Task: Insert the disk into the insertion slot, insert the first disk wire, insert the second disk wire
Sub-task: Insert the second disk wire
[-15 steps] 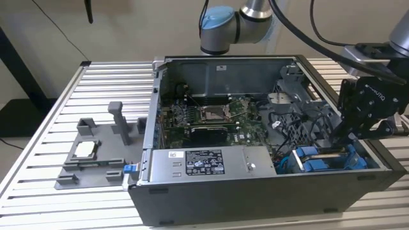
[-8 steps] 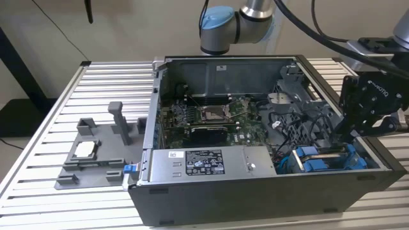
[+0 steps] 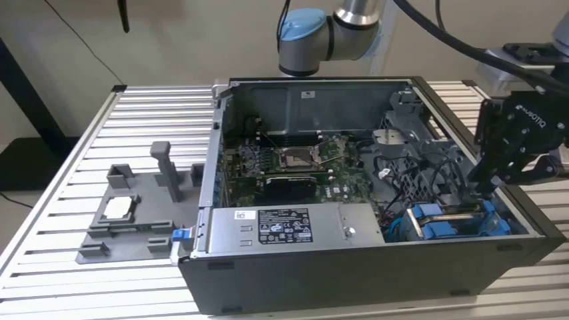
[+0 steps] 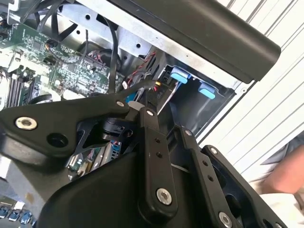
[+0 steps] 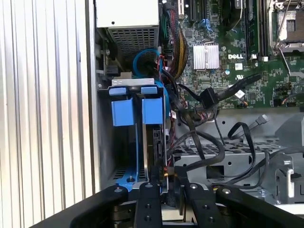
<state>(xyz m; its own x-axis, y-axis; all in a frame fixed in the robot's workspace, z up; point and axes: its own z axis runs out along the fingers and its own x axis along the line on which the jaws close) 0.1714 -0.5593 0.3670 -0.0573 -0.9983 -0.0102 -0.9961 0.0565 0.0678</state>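
At the near corner of the computer case (image 3: 356,280), on the exterior view's right, the 1 end effector (image 3: 487,190) reaches down inside. In the first wrist view its 2 fingers (image 5: 147,204) stand narrow, closed on a dark wire plug (image 5: 172,180) with red and yellow wires, just beside the disk's end.

The 1 disk (image 3: 449,225) already sits on edge in the 1 insertion slot (image 5: 118,152), in that same near corner. Its 2 blue tabs (image 5: 123,111) show side by side in the first wrist view.

Also near, toward the exterior view's left of the slot, lies 1 grey power-supply box (image 3: 284,227). Beyond it is 1 motherboard (image 3: 294,167). A tangle of black cables (image 5: 209,142) runs between the board and the slot; I cannot count them.

Outside the case, on the exterior view's left, 1 grey fixture (image 3: 133,220) rests on the slatted tabletop (image 3: 53,253). At the far side, the 1 arm (image 3: 320,33) is cut off by the frame's edge.

The end effector's own black links hide most of the plug and the disk's connector end, so how deep the plug sits cannot be told. A blurred part of a person (image 4: 287,173) shows in the second wrist view.
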